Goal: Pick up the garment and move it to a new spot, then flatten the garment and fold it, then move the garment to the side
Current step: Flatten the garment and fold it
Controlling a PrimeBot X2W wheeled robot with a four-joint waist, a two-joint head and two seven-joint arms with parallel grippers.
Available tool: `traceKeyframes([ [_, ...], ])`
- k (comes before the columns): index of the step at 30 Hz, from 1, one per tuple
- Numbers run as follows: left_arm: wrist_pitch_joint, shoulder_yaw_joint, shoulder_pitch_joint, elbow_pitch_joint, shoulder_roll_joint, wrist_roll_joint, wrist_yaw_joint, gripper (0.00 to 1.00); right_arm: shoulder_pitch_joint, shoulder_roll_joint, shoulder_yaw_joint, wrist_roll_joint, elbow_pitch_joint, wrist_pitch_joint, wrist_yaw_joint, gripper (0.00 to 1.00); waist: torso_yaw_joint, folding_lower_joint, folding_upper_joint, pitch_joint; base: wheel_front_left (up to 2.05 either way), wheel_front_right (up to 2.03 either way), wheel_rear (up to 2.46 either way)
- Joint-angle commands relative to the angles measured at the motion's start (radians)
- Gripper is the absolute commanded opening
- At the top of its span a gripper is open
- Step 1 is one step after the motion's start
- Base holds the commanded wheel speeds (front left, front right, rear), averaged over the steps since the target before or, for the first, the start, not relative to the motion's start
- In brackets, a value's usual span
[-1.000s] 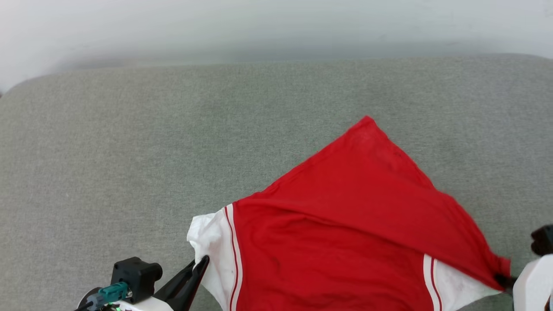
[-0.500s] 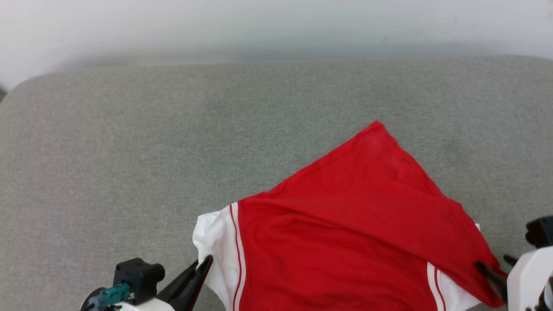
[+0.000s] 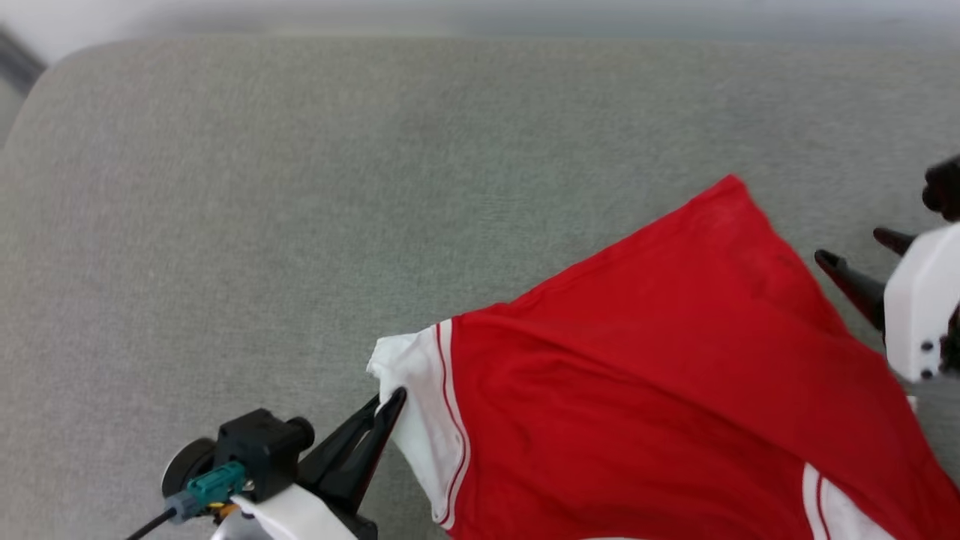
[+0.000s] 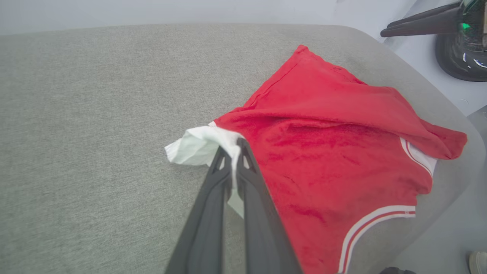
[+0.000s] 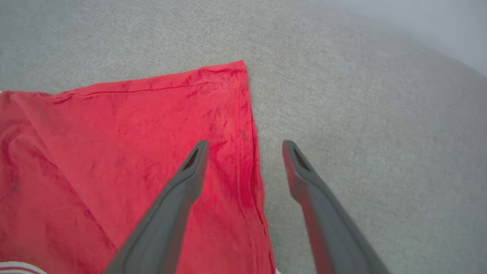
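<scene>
The garment (image 3: 660, 390) is a red shirt with white sleeves and red-white trim, lying partly folded on the grey cushioned surface (image 3: 300, 187); its lettering is hidden. My left gripper (image 3: 396, 397) is shut on the white left sleeve (image 4: 198, 146), its two fingers (image 4: 249, 179) pinching the cloth. My right gripper (image 3: 855, 247) hangs open just right of the garment's upper corner (image 5: 232, 72). In the right wrist view one finger (image 5: 190, 171) is over the red cloth and the other over bare grey fabric, nothing between them.
The grey surface's rounded edge (image 4: 449, 102) runs close to the garment's right side, with pale floor beyond. The robot's dark base (image 4: 462, 57) stands past that edge. Much bare grey surface lies to the left and far side.
My right gripper has let go of the garment's lower right corner, opened, and moved up beside its upper corner. The head camera has shifted. The left gripper keeps its hold on the sleeve.
</scene>
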State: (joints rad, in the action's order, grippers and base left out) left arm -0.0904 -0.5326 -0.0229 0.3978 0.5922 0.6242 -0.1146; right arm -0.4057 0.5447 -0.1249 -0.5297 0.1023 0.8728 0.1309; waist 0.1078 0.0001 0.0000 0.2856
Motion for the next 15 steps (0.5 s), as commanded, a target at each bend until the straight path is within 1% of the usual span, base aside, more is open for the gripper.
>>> traceKeyframes([
  [1,0.002,-0.003,-0.022,0.003,-0.005,-0.009,0.005,0.0,-0.036,-0.002,-0.013,0.004,-0.021,0.013,0.0,1.0,0.053,-0.0001,0.0,0.059,0.0,0.0,0.0],
  [4,0.004,-0.022,-0.058,-0.004,-0.024,-0.02,0.021,0.0,-0.14,0.004,-0.04,0.026,-0.097,0.05,0.0,1.0,0.1,-0.0001,0.0,0.11,0.0,0.0,0.0],
  [8,0.014,-0.045,-0.097,-0.025,-0.051,-0.031,0.044,0.0,-0.24,0.015,-0.074,0.045,-0.197,0.067,0.0,1.0,0.156,-0.0001,0.0,0.153,0.0,0.0,0.0],
  [15,0.036,-0.078,-0.139,-0.065,-0.095,-0.041,0.069,0.0,-0.327,0.054,-0.132,0.062,-0.338,0.103,0.0,1.0,0.224,-0.0001,0.0,0.193,0.0,0.0,0.0],
])
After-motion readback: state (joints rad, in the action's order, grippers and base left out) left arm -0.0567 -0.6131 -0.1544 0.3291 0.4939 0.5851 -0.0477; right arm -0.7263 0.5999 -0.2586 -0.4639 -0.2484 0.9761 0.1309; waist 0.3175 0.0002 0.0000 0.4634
